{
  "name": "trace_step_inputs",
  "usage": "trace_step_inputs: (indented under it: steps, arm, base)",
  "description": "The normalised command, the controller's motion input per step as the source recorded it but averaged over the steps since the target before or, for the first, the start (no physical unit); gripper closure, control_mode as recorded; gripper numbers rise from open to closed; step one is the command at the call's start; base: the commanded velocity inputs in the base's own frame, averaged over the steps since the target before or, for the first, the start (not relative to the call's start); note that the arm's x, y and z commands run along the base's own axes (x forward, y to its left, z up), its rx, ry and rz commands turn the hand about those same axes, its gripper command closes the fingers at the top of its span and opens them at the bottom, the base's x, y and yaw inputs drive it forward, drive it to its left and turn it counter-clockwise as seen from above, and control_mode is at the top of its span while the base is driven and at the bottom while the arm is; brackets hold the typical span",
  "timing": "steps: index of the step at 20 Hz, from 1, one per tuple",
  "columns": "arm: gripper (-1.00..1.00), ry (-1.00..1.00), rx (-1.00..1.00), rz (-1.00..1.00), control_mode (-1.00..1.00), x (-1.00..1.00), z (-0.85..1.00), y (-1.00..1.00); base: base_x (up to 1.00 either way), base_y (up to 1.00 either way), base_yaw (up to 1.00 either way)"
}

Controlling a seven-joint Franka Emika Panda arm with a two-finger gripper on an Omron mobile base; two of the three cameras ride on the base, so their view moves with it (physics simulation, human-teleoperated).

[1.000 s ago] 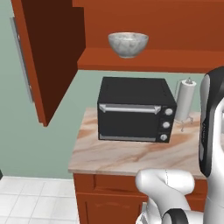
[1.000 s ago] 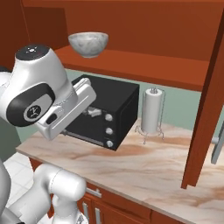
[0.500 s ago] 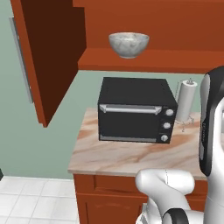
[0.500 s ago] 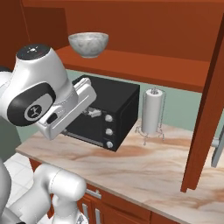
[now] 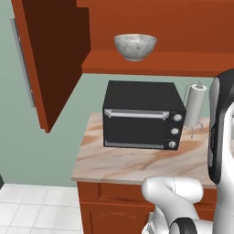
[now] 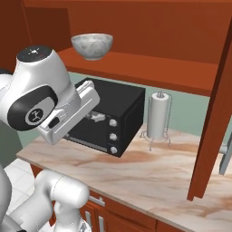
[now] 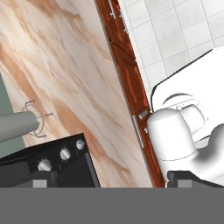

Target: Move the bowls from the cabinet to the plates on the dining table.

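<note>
Speckled white-grey marble-like bowl [image 5: 135,46] sits upright on the open shelf of the reddish-brown wooden wall cabinet [image 5: 151,61], doors swung open, directly above the black countertop oven [image 5: 142,114]. White paper-towel roll on wire stand [image 6: 158,115] just beside oven. Gripper [image 7: 111,179] w/ jaws spread wide, empty, over marble counter [image 7: 57,65]. No legible writing anywhere

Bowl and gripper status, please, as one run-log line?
bowl: on cabinet shelf, untouched | doors: open | gripper: open, empty, over counter
</note>
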Motion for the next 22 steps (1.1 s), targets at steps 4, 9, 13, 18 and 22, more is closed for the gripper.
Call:
trace_step_inputs:
  steps: [4, 9, 13, 18, 22]
  arm:
    - [-1.0, -0.06, 0.0, 0.02, -1.0, 0.1, 0.03, 0.08]
    - [-1.0, -0.06, -0.03, 0.09, -1.0, 0.0, 0.29, 0.27]
    - [-1.0, -0.02, -0.05, 0.16, -1.0, -0.06, 0.4, 0.17]
    - [-1.0, 0.01, -0.04, 0.16, -1.0, 0.0, 0.44, 0.2]
    - [-1.0, 0.0, -0.05, 0.18, -1.0, 0.0, 0.43, 0.22]
  base:
    - [0.23, 0.01, 0.03]
    - [0.0, 0.0, 0.0]
    - [0.0, 0.0, 0.0]
    - [0.0, 0.0, 0.0]
    - [0.0, 0.0, 0.0]
